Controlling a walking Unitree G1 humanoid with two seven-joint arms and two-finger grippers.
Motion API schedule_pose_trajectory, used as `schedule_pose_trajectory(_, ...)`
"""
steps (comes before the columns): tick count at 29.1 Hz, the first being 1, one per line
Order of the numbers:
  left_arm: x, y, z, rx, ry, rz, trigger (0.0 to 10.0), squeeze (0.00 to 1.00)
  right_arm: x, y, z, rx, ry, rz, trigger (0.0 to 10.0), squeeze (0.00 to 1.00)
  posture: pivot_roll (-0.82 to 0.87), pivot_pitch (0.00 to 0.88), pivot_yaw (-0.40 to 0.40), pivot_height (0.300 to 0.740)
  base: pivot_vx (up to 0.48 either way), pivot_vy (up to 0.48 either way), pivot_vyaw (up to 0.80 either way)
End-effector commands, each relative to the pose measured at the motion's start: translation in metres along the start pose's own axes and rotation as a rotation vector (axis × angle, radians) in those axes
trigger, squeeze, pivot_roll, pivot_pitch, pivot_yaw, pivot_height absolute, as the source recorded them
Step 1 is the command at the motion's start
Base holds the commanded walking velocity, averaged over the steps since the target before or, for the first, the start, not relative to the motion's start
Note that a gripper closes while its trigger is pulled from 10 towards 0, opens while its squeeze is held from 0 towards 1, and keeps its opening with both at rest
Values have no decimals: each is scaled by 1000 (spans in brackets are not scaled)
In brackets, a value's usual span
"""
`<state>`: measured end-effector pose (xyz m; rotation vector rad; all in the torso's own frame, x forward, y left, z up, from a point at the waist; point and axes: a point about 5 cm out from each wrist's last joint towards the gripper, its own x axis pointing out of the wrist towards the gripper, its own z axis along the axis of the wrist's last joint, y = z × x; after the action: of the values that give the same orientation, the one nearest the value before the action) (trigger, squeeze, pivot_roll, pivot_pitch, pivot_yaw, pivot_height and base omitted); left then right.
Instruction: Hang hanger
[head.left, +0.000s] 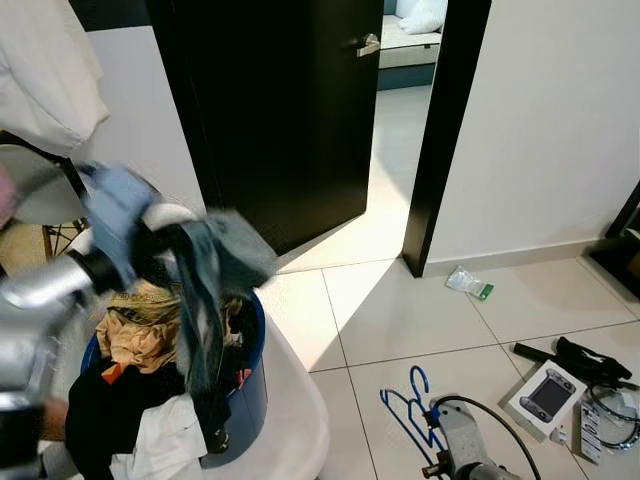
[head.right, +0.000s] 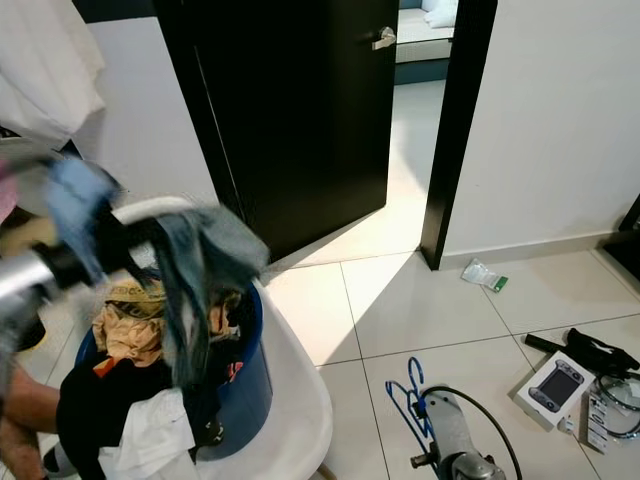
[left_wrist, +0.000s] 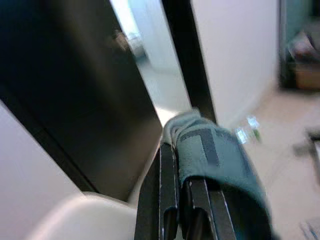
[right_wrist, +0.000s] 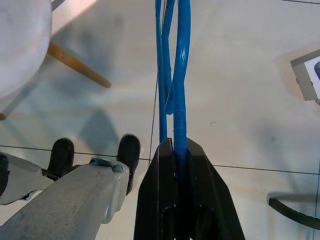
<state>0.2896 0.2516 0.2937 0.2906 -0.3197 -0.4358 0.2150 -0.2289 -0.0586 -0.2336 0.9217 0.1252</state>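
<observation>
My left gripper (head.left: 165, 245) is raised above a blue basket (head.left: 250, 395) and is shut on a blue-grey denim garment (head.left: 215, 265). The garment drapes over the fingers (left_wrist: 169, 170) and hangs down into the basket. Low at the right, my right gripper (right_wrist: 175, 146) is shut on a blue hanger (right_wrist: 180, 75). The hanger (head.left: 405, 408) hangs well above the tiled floor.
The basket, full of tan, black and white clothes, stands on a white chair (head.left: 300, 420). A black door (head.left: 280, 120) stands ajar ahead. A white garment (head.left: 45, 70) hangs at top left. A boxed console (head.left: 548, 395), cables and a packet (head.left: 468, 283) lie on the floor at right.
</observation>
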Motion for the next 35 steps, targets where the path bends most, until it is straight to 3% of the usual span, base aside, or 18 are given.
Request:
schedule_pose_trajectory(1,-4,14,17,-20,-58,50,4431,0,1,1,2,12,-3,-2,10000,0,-26,0,38,740,0,0,0)
schedule_pose_trajectory(2,-4,19,29,-17,-99,70,8627,0,1,1,2,13,-2,-3,10000,0,-26,0,37,740,0,0,0)
schedule_pose_trajectory(4,-4,19,29,-17,-99,70,8627,0,1,1,2,13,-2,-3,10000,0,-26,0,37,740,0,0,0)
schedule_pose_trajectory(6,-2,21,45,-45,-157,71,10000,0,1,1,2,14,-1,-5,10000,0,-23,0,36,740,-156,0,0)
schedule_pose_trajectory(14,7,7,48,-126,-187,19,10000,0,1,1,2,18,-2,-9,10000,0,-25,0,39,740,-424,0,0)
schedule_pose_trajectory(18,17,-15,37,-190,-165,-55,10000,0,1,2,3,23,-5,-16,10000,0,-28,0,39,740,-480,0,0)
schedule_pose_trajectory(20,17,-15,37,-190,-165,-55,10000,0,1,2,3,23,-5,-16,10000,0,-28,0,39,740,-480,0,0)
schedule_pose_trajectory(24,28,-42,22,-257,-142,-118,10000,0,1,1,3,35,-6,-30,10000,0,-32,0,41,740,-480,0,0)
schedule_pose_trajectory(30,34,-53,14,-297,-118,-130,10000,0,1,0,3,24,1,-39,10000,0,-33,0,41,740,-480,0,-392)
schedule_pose_trajectory(34,37,-59,-1,-327,-64,-96,10000,0,1,0,3,31,4,-41,10000,0,-32,0,40,740,-131,0,-800)
schedule_pose_trajectory(35,39,-62,-16,-332,2,-61,10000,0,1,0,3,32,6,-42,10000,0,-32,0,39,740,0,0,-800)
